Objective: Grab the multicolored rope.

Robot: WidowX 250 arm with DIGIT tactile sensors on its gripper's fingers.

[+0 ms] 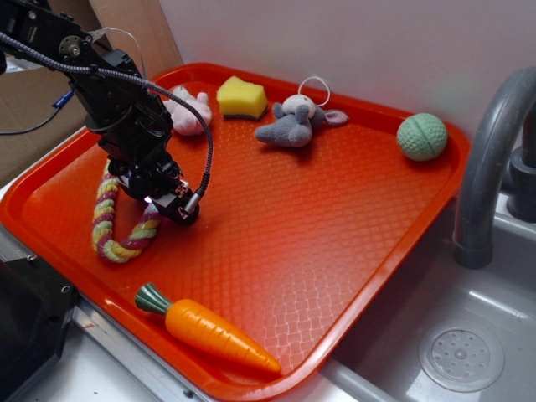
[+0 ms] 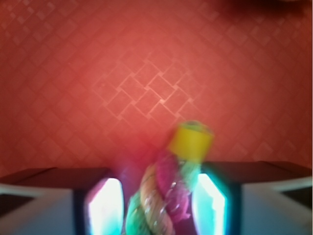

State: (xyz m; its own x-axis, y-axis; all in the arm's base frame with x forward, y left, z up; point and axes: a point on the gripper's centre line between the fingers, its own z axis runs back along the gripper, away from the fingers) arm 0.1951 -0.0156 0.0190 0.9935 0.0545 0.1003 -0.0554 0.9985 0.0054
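The multicolored rope [image 1: 113, 219] lies bent in a U on the orange tray [image 1: 318, 218], one of its arms running straight up between the two fingers of the gripper [image 1: 167, 203]. In the wrist view that arm [image 2: 168, 193] shows its pink, pale green and cream twists and ends in a yellow cap, with a glowing finger [image 2: 105, 208] just to one side and the other finger just to the other. The jaws stand apart around the strand; the blur hides whether the pads touch it, so the gripper is spread about the rope rather than clenched on it. The bend of the U sits below and to the near side of the gripper, and the rope's second arm passes under the black arm [image 1: 126, 109] behind it.

Nearer the camera than the gripper, close to the tray's front edge, lies an orange plastic carrot [image 1: 209, 329] with a green top, well apart from the rope. Just behind the arm a pink soft toy [image 1: 188, 113] is partly hidden. Beyond that a yellow sponge [image 1: 241, 97] rests near the tray's far rim, with a grey stuffed mouse [image 1: 293, 124] beside it. Farthest off, at the tray's far right corner, sits a green ball [image 1: 421, 136]. Past the tray's right edge a grey faucet [image 1: 486, 159] rises over a sink [image 1: 469, 335].
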